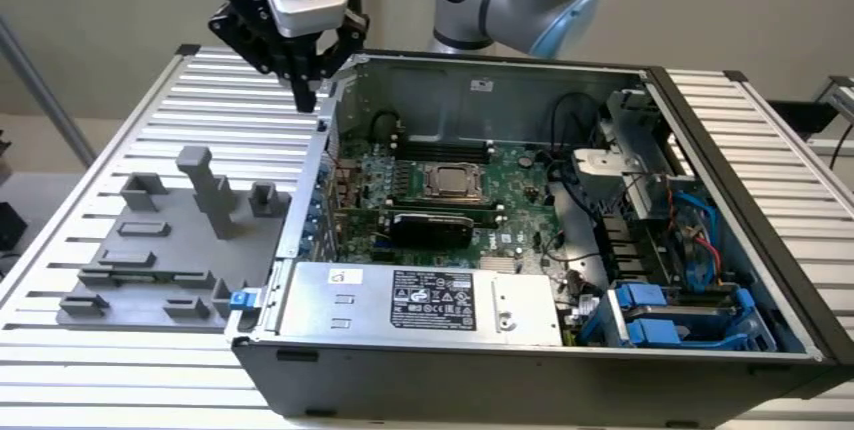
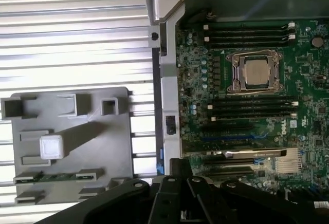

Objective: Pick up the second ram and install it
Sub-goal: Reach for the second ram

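The ribbed aluminium table (image 1: 80, 395) carries two things. A grey plastic fixture plate (image 1: 167, 265) (upright blocks and shallow slots stand on its top) lies flat toward the table edge on the exterior view's left, with bare slats showing around it. Just beside it, toward the exterior view's right, an open computer case (image 1: 534, 380) lies on its side with the motherboard facing up. Plate and case do not touch. More bare slats run between the case and the table's edge at the exterior view's right.
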Available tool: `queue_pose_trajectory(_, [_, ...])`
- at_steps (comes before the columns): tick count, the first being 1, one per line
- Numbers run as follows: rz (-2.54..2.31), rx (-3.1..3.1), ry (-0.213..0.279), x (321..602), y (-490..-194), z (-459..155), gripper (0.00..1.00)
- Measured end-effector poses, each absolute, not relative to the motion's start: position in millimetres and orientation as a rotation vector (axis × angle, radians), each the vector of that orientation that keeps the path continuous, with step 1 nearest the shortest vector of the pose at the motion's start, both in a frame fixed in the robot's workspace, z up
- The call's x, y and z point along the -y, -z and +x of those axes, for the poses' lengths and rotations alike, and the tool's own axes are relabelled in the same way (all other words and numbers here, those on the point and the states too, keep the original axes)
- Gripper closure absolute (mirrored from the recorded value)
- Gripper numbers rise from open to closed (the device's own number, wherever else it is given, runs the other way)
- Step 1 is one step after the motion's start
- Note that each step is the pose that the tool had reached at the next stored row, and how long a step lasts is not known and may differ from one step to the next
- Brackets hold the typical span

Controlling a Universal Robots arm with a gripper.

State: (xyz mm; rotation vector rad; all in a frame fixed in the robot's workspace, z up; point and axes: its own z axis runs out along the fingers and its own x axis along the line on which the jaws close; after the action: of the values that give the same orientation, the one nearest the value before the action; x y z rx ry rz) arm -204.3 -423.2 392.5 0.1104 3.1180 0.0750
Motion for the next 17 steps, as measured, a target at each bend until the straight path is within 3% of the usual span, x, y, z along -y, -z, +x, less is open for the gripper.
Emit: queue_pose_trajectory(17, [0.11,-3.118,-0.065,445,-392,-282,0.89])
